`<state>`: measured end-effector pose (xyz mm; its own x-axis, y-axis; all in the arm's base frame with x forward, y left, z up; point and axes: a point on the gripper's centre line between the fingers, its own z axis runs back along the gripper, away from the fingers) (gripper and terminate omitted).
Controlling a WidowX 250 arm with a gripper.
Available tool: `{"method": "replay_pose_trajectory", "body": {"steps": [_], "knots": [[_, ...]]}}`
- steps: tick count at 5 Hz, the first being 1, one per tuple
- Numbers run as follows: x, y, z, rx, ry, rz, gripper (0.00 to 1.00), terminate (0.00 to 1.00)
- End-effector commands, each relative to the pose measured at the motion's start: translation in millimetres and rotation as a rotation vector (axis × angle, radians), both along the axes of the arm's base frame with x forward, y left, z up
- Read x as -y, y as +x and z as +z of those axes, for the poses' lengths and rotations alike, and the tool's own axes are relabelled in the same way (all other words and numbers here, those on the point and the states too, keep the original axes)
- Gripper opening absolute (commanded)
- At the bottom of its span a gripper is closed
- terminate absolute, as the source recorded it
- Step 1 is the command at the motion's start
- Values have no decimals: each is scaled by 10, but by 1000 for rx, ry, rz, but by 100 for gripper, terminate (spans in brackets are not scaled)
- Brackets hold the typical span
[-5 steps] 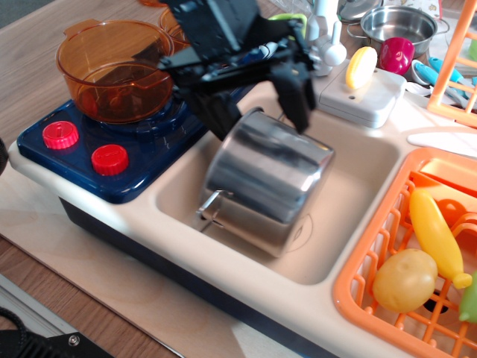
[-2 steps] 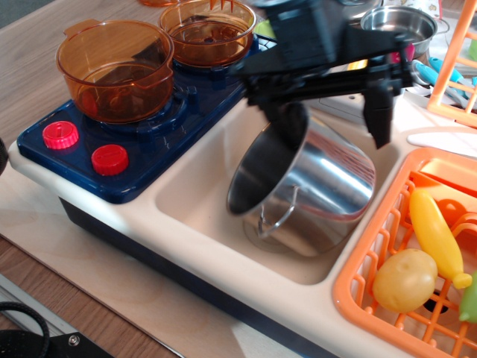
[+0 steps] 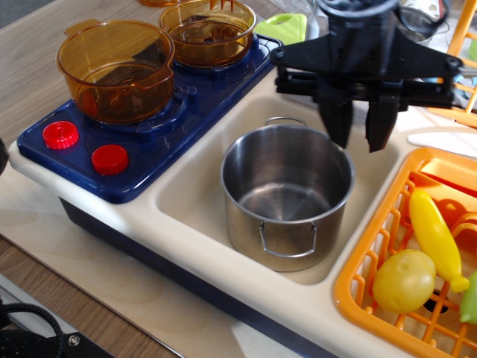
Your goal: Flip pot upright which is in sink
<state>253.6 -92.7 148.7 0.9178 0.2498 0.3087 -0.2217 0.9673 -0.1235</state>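
Note:
The shiny steel pot (image 3: pixel 287 198) stands upright in the cream-white sink (image 3: pixel 195 186), mouth up and empty. One wire handle faces front and the other shows at the far rim. My black gripper (image 3: pixel 359 142) hangs just above the pot's far right rim. Its two fingers (image 3: pixel 339 119) point down with a narrow gap between them. Nothing shows in that gap. The left fingertip is level with the rim, and I cannot tell whether it touches it.
Two amber plastic pots (image 3: pixel 115 67) (image 3: pixel 207 31) sit on the blue stove (image 3: pixel 112 149) to the left. An orange dish rack (image 3: pixel 417 276) with toy vegetables borders the sink on the right. A steel pan (image 3: pixel 417 19) and the faucet block lie behind my gripper.
The pot went from lying tilted on its side to standing upright in the sink. My gripper moved right and its fingers drew closer together.

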Motion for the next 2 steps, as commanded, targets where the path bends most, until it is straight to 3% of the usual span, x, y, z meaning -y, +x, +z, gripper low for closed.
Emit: {"method": "replay_pose_trajectory", "body": {"steps": [1, 2], "knots": [[-44, 33, 86, 49, 52, -67, 100, 0], [-44, 33, 86, 49, 52, -67, 100, 100]]}}
